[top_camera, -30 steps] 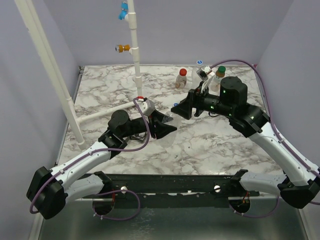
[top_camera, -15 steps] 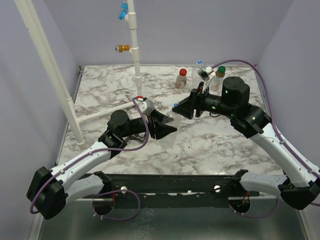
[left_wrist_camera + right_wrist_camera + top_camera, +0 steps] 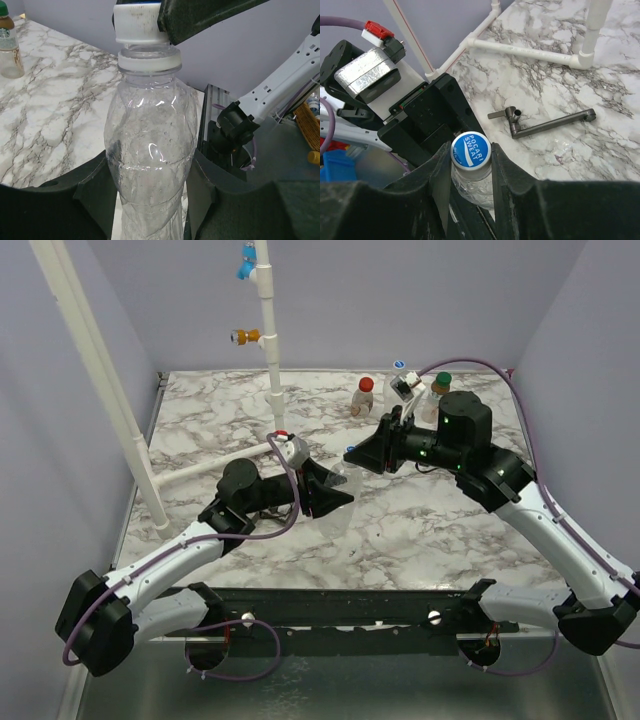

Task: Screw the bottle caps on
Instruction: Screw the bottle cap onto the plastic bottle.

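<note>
Clamping the clear bottle [image 3: 147, 125] in its jaws, the left gripper [image 3: 147, 197] is offering it to the right gripper [image 3: 470, 170], whose jaws are pinching the Pocari Sweat cap [image 3: 470, 148] atop; the red-capped bottle [image 3: 363, 397] and green-capped bottle [image 3: 437, 395] beyond are looking finished.

Bottle [image 3: 150, 150] is showing as clear thin plastic, glossy, catching highlights, crinkled low down. Cap [image 3: 470, 150] is reading as smooth glossy plastic, blue print on white, and its side wall is looking scuffed. Jaws of left gripper [image 3: 147, 195] and right gripper [image 3: 470, 167] are looking matt black, faintly grainy. Surface [image 3: 620, 130] is showing a smooth marble-pattern finish with low sheen. Bracket [image 3: 540, 122] at the cap's 2 o'clock is looking like dull grey metal. Pipe [image 3: 530, 50] at 1 o'clock is showing smooth white plastic.
</note>
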`<state>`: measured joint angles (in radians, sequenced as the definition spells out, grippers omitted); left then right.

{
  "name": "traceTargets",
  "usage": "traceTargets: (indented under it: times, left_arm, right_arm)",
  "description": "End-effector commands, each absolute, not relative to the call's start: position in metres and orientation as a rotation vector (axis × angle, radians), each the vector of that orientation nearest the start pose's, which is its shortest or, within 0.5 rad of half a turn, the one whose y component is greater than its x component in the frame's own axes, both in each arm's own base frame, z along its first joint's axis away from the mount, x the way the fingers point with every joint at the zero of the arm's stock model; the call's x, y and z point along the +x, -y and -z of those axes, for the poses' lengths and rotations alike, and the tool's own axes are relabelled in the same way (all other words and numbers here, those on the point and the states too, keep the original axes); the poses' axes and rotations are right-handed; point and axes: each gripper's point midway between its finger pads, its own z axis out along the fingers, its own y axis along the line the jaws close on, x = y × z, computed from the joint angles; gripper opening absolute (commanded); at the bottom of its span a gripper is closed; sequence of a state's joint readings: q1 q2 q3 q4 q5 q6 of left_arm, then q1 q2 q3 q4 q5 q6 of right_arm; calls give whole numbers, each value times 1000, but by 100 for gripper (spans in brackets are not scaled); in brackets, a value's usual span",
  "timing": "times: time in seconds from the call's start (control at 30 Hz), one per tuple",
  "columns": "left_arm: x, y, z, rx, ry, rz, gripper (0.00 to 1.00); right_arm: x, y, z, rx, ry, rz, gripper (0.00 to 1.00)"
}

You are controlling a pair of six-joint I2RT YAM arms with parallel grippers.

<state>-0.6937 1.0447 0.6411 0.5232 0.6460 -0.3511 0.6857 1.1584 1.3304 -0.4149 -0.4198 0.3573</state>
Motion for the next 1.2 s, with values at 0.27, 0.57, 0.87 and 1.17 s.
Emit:
traceTargets:
  times: [0.27,0.57,0.87,1.17]
  left_arm:
    - [240,315,-284,695,-1499,1141,0]
    - [292,314,-292,503,-1543,979,0]
    - [321,317,-301,436,-1491,686,0]
    - [340,319,-300,323,-1501,536,0]
  right_arm:
    - [255,-276,-310,-502,-2079,-857,12]
    - [280,-272,-277,-236,-2200,-747,7]
    - [298,-279,-258,-3,-2326,-698,6]
    - [309,-277,-249,141,-2366,-559,6]
